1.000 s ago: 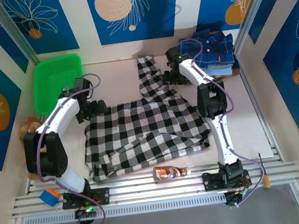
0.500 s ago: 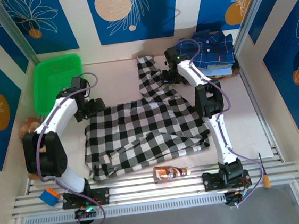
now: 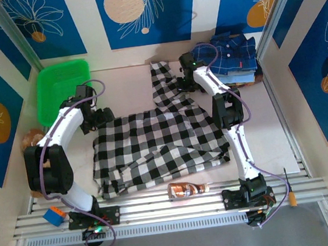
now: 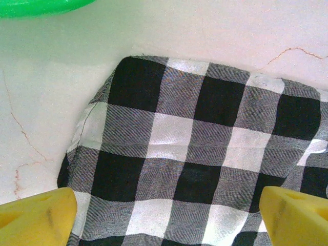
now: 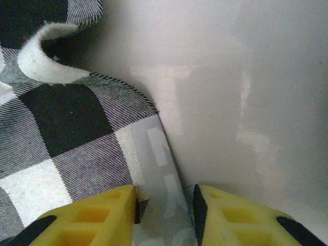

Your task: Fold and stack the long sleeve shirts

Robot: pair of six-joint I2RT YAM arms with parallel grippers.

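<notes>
The black-and-white checked shirt (image 3: 154,144) lies spread on the table, one sleeve reaching toward the back. My left gripper (image 3: 102,119) hovers over its left corner (image 4: 195,154); it is open (image 4: 169,215), the yellow fingertips (image 4: 36,215) wide apart above the cloth. My right gripper (image 3: 184,84) is at the back sleeve. In the right wrist view its jaws (image 5: 165,215) stand narrow around the shirt's edge (image 5: 66,133), with a pale label strip (image 5: 159,164) lying in the gap, not pinched. Folded shirts (image 3: 233,57), navy on top, are stacked at the back right.
A green basket (image 3: 60,87) stands at the back left, and its rim (image 4: 41,6) shows in the left wrist view. A brown plush toy (image 3: 33,138) lies by the left wall. A brown bottle (image 3: 187,188) lies on the front rail, well to the right of an orange-and-blue block (image 3: 55,215).
My right gripper's jaws have narrowed around the sleeve edge, and that wrist has crept slightly down toward the table. The left arm has barely moved.
</notes>
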